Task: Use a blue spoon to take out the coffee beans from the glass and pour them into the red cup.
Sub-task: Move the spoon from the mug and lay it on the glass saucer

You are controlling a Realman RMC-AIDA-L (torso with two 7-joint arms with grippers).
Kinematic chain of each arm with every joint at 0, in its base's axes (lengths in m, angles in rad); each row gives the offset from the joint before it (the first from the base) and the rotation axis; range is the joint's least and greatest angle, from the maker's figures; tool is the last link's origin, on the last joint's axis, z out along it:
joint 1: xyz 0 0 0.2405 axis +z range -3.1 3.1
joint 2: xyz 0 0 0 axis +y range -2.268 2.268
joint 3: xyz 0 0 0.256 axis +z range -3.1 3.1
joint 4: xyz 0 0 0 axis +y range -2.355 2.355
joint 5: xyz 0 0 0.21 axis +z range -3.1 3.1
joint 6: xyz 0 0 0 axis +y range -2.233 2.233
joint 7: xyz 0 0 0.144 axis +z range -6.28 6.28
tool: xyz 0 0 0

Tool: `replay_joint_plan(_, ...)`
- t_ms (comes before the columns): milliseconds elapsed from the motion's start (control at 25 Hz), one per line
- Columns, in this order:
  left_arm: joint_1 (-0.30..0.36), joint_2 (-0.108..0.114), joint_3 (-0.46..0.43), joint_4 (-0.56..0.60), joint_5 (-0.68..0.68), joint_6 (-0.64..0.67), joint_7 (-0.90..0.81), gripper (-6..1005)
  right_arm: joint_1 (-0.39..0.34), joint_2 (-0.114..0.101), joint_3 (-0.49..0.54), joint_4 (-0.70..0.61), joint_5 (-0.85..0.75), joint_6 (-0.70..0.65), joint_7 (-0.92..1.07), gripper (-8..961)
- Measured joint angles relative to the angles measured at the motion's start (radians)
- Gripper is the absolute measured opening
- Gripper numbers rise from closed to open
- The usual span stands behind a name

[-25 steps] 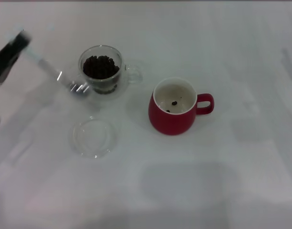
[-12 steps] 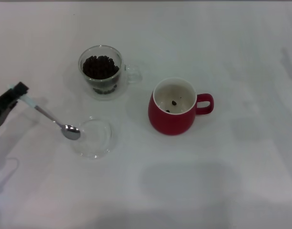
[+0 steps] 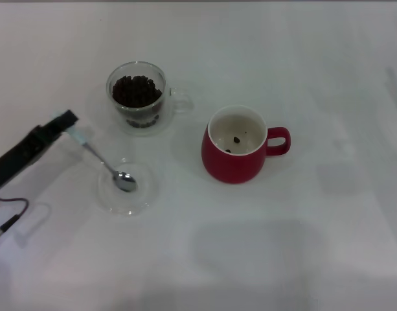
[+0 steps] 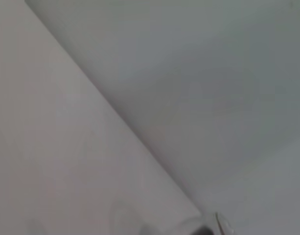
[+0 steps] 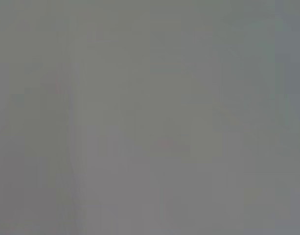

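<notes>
Now left fingers (image 3: 64, 123) pinch blue spoon (image 3: 101, 162) handle.

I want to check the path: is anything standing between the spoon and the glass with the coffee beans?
Nothing visible. The left gripper holds the blue spoon, its bowl over the saucer; bare table lies between it and the glass.

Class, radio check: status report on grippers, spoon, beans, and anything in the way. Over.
Left gripper holds pale-blue-handled metal spoon, bowl over the flat clear glass saucer. Right gripper unseen. Dark coffee beans fill clear glass cup; few in glossy red mug. Nothing in the way.
</notes>
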Motion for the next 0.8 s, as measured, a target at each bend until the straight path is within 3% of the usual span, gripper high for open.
replay_joint_plan(720, -0.042, -0.001, 0.001, 0.045, 0.078, -0.047, 0.062, 235, -0.004, -0.002, 0.015, 0.003, 0.023, -0.018, 0.000, 863)
replay_joint_plan(800, -0.044, -0.001, 0.001, 0.043, 0.076, -0.047, 0.063, 309, -0.004, -0.002, 0.016, 0.002, 0.023, -0.020, 0.000, 864)
